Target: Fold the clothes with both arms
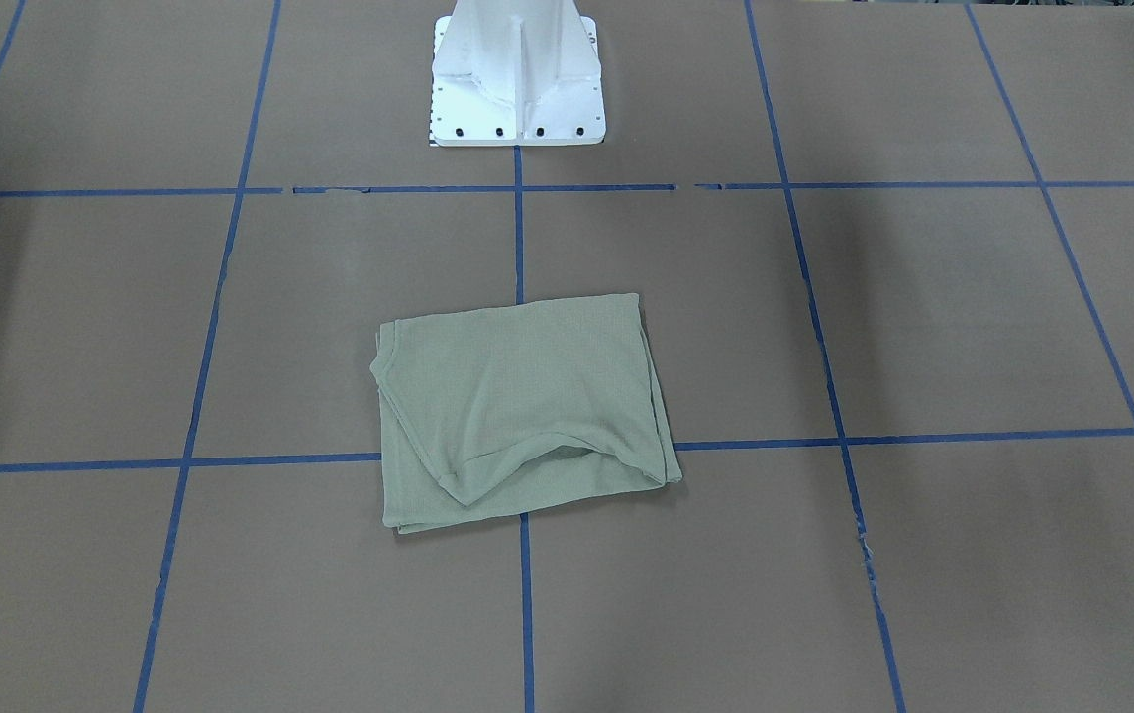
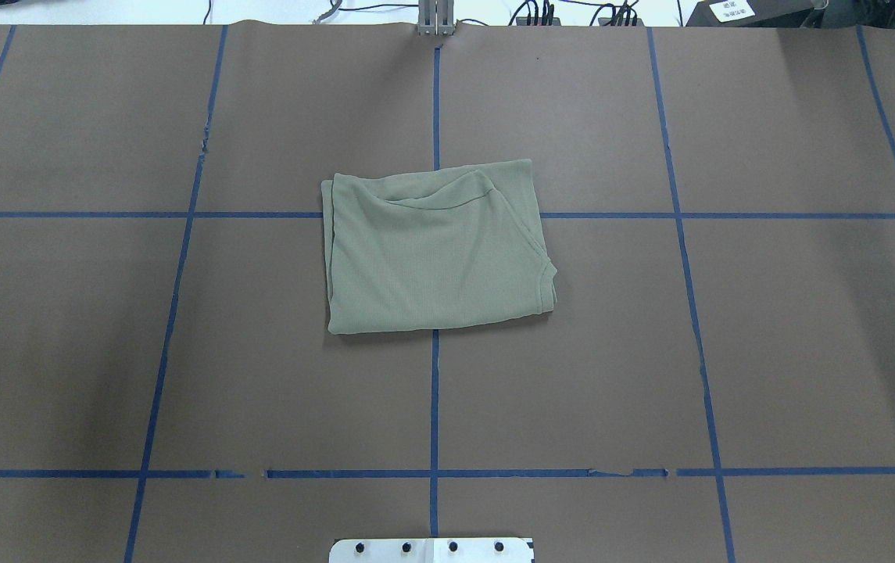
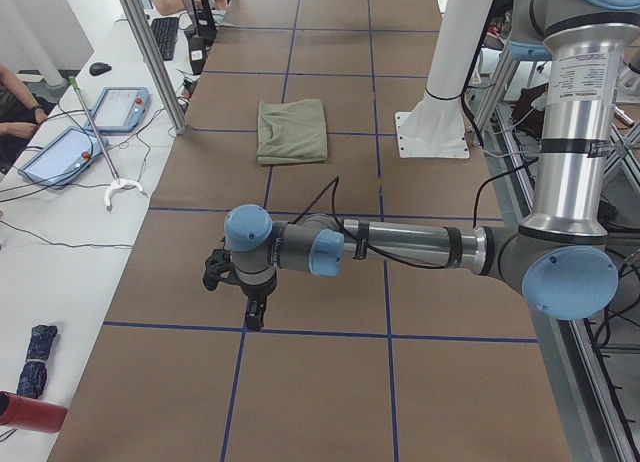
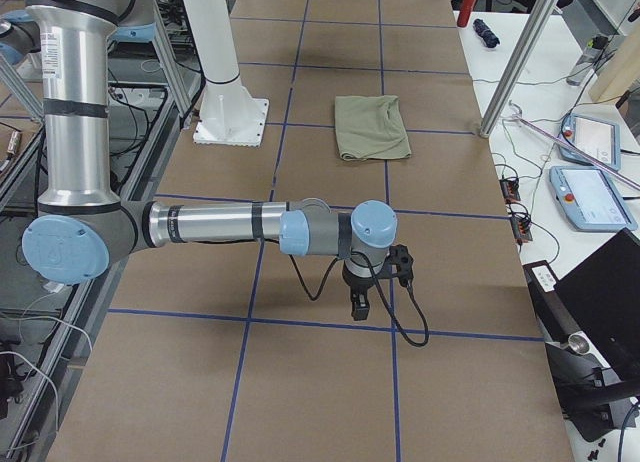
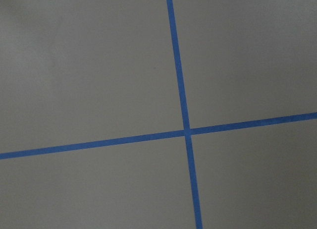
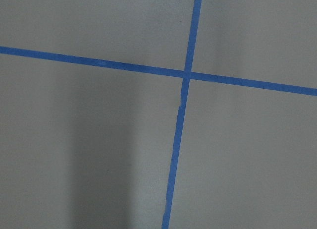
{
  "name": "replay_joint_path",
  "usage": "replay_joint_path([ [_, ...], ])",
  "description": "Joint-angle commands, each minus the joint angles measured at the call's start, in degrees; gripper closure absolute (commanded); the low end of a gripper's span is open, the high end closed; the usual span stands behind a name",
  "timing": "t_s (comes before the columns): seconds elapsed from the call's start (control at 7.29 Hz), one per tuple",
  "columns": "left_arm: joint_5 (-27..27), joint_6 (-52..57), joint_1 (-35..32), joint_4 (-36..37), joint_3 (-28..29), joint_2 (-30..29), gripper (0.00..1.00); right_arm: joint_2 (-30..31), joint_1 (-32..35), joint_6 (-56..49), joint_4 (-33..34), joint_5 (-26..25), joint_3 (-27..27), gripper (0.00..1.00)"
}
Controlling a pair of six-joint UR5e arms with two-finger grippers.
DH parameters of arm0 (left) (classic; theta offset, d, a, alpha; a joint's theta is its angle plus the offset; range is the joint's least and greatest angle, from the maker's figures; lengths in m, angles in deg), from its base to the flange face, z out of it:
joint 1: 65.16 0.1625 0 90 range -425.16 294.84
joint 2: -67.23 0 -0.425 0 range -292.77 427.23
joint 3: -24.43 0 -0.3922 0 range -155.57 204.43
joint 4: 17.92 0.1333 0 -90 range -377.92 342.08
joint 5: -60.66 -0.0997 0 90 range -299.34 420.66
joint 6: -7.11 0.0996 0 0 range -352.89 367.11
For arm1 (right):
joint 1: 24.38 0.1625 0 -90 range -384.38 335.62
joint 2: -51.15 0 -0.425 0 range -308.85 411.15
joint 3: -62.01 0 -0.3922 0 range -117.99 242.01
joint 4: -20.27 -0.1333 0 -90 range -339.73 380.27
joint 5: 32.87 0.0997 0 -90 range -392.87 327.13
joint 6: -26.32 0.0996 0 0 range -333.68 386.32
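One shirt point(image 2: 435, 246) folded | left hand point(image 3: 255, 320), right hand point(image 4: 358, 310) — well apart from it | grip: cannot tell

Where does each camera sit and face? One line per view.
Front-facing: across the table, facing the pedestal; shirt central; no arms.
Overhead: behind the robot, looking forward; pedestal edge only.
Exterior left: table's end; left arm near.
Exterior right: opposite end; right arm near.
Left wrist: down at tape cross; no body.
Right wrist: the same, another cross.
Shared: all four exterior views show the shirt.

one green shirt point(image 2: 435, 250), two arms, left arm point(image 3: 400, 244) and right arm point(image 4: 210, 222), one white pedestal point(image 1: 517, 89).
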Motion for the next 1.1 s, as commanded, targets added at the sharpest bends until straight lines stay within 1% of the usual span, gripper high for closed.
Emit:
replay_joint_path([
  [0.0, 0.13, 6.58, 0.06, -0.12, 0.62, 1.98, 0.00, 0.80, 0.00, -0.04, -0.03, -0.08, 0.19, 0.00],
  [0.14, 0.31, 8.27, 0.06, 0.05, 0.54, 2.33, 0.00, 0.88, 0.00, -0.04, -0.03, -0.08, 0.19, 0.00],
  [0.69, 0.48, 8.29, 0.06, 0.32, 0.10, 2.25, 0.00, 1.85, 0.00, 0.14, -0.12, 0.00, 0.10, 0.00],
  [0.82, 0.66, 6.90, -0.02, 0.40, 0.19, 2.25, 0.00, 1.85, 0.00, 0.14, -0.12, 0.00, 0.01, 0.00],
  [0.96, 0.66, 1.14, 0.06, 0.32, 0.10, 2.16, 0.00, 1.85, 0.00, 0.23, -0.12, 0.00, 0.10, 0.00],
])
